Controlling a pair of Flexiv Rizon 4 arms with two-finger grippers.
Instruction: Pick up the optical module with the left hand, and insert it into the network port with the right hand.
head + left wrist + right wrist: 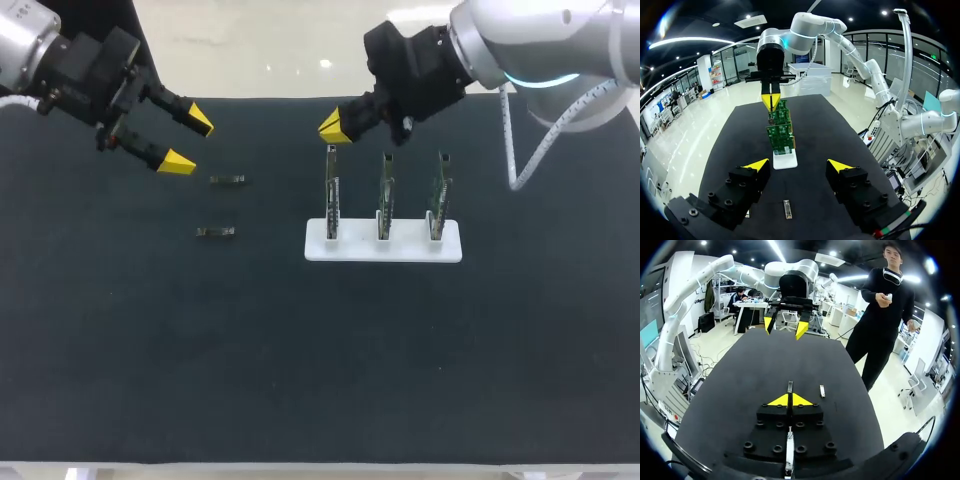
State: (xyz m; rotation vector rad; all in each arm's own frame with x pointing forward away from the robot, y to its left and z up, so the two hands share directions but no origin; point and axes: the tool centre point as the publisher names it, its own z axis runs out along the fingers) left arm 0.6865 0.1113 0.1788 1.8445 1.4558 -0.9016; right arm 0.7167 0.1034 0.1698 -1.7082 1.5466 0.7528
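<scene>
Jaws spread, the left gripper (190, 140) hangs near the table's (150, 350) far left corner beside an optical module (228, 180), while the right gripper's (335, 127) are pressed together above the white board rack (383, 245)

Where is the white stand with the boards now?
In the head view the white stand sits right of centre, with the right hand by its leftmost board.

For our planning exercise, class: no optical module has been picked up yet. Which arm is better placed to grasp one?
Left. The left gripper is open, close to the nearer module; the right gripper is shut, farther off by the board rack.
</scene>
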